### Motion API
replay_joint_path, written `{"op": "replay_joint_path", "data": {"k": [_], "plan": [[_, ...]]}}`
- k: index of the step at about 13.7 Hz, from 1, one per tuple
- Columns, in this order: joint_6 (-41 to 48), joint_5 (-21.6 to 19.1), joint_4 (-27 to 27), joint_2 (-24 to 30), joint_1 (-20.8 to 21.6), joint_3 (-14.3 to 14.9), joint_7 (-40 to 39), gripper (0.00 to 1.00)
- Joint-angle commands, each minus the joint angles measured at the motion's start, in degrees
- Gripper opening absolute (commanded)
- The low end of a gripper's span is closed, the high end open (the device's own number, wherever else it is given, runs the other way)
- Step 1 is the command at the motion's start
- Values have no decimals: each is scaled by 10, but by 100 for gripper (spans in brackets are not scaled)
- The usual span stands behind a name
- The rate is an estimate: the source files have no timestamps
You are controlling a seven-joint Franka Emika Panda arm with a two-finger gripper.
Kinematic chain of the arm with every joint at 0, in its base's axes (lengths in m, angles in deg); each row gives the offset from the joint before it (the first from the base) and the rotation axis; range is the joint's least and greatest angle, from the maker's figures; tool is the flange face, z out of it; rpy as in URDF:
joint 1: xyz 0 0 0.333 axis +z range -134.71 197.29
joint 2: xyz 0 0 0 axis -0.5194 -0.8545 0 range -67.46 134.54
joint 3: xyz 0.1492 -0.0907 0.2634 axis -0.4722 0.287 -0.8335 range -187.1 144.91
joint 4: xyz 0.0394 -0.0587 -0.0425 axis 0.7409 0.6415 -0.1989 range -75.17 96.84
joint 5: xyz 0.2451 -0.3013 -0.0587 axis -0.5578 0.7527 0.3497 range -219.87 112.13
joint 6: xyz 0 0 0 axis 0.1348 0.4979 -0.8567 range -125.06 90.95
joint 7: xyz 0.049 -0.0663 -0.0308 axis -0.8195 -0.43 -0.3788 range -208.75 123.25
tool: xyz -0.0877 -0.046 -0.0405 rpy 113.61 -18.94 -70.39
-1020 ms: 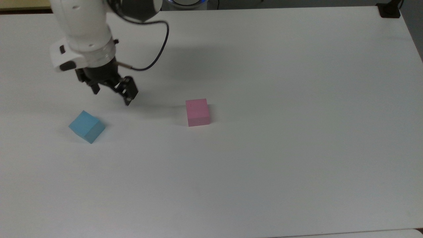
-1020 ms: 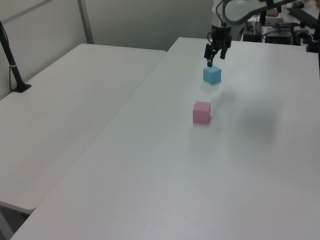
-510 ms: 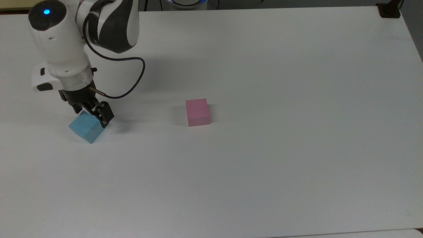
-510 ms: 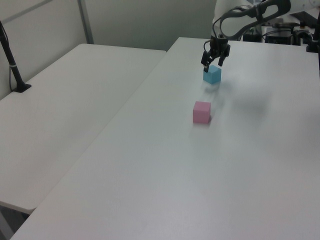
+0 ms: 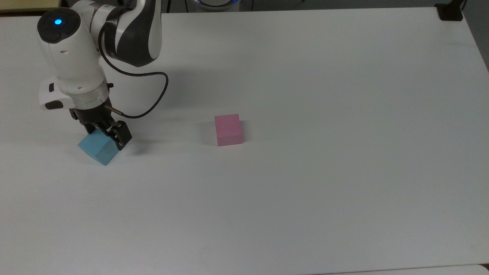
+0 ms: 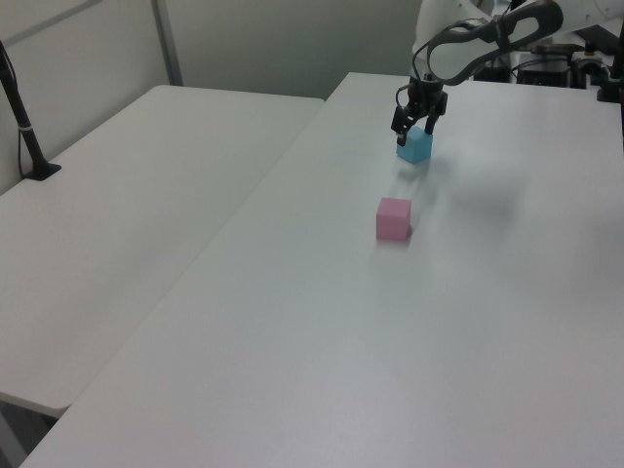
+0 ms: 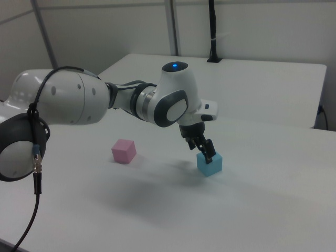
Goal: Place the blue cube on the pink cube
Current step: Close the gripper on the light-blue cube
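The gripper (image 5: 107,134) is reaching down over the blue cube (image 5: 97,149), its black fingers (image 5: 123,136) spread apart and straddling the cube's upper edges, not visibly clamping it. The blue cube is sitting on the white worktop (image 5: 305,191) near the top view's left edge. The pink cube (image 5: 228,130) is resting well apart from it, toward the worktop's middle.
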Motion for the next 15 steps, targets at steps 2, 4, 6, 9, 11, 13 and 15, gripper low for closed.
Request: {"op": "replay_joint_path", "data": {"k": [2,4,6,9,11,13,15], "plan": [[-2,9,-10,-5,-3,3,12,100],[-3,8,-9,-8,-8,3,14,100],[4,4,-9,-2,-11,3,14,100],[37,1,-8,21,-4,-4,41,100],[40,1,-8,24,-3,-7,45,100],[35,7,-5,16,-4,-6,45,100],[30,10,-6,2,-5,-5,42,100]]}}
